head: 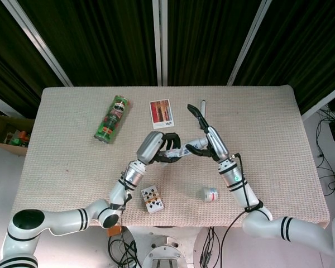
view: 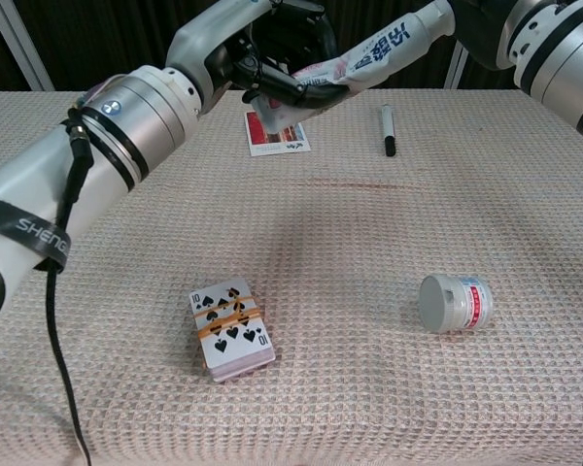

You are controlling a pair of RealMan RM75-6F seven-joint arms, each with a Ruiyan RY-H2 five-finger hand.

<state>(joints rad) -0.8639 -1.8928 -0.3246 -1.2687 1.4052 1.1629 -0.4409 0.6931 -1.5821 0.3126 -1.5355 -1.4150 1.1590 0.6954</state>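
1. A white tube with blue lettering point(view: 384, 49) is held above the tabletop point(head: 268, 123) by the left hand, nearer the robot than the photo card point(head: 161, 113).
2. The left hand point(head: 156, 146) is seen with its fingers curled around one end of the tube; its grip appears firm.
3. The right hand point(head: 204, 137) is open at the other end, though exactly how its fingers lie cannot be told, since most of it is cut off in the chest view.
4. Judged from this, the tube has been lifted and is held by the left hand alone; whether it is being passed across or opened cannot be told, and neither is finished.
5. Beyond the tube, a black marker point(view: 388, 129) lies just beside the photo card.
6. Nearer the robot than the photo card, a banded deck of cards point(view: 231, 327) and a small white jar point(view: 454, 303) on its side rest untouched.
7. A green can point(head: 111, 118) lies left of the photo card.
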